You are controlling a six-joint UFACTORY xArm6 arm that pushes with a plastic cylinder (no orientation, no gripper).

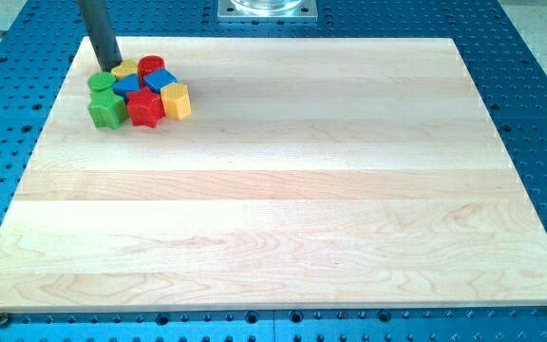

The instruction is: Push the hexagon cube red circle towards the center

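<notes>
Several small blocks sit bunched at the board's top left. A red circle (151, 66) is at the cluster's top right, with a blue cube (160, 80) just below it and a yellow hexagon (176, 100) at the right edge. A red star (144, 108), a green star (106, 110), a green circle (101, 84), a second blue block (127, 85) and a yellow block (123, 69) make up the rest. My tip (110, 67) rests at the cluster's upper left, touching the yellow block and the green circle.
The wooden board (283, 190) lies on a blue perforated table (539, 104). A metal mounting plate (267, 9) is at the view's top, beyond the board's far edge.
</notes>
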